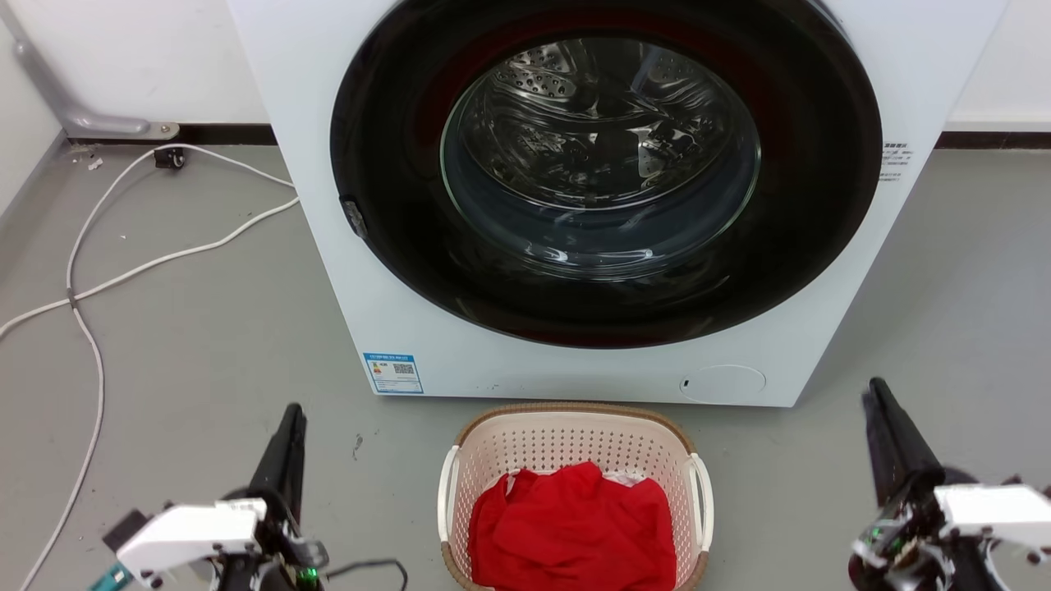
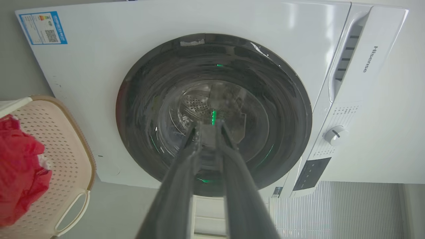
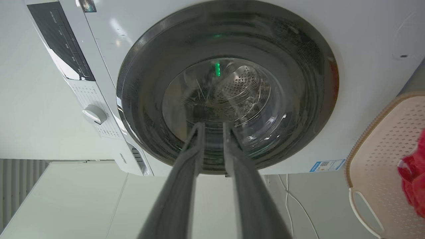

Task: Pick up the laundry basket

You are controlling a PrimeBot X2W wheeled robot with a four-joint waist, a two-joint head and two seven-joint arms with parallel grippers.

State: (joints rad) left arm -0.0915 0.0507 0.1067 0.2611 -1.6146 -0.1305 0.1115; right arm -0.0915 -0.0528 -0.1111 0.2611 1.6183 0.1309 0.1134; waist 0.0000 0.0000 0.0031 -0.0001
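We note a white washing machine (image 1: 427, 328) on the floor. The laundry basket (image 1: 575, 443) stands on the floor just before it, holding a red garment (image 1: 575, 525). It lies between the left gripper (image 1: 293, 414) and right gripper (image 1: 878, 394), each narrowly parted and empty.

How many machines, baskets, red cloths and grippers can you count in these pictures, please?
Washing machine: 1
Laundry basket: 1
Red cloth: 1
Grippers: 2 (left gripper, right gripper)
Total: 5
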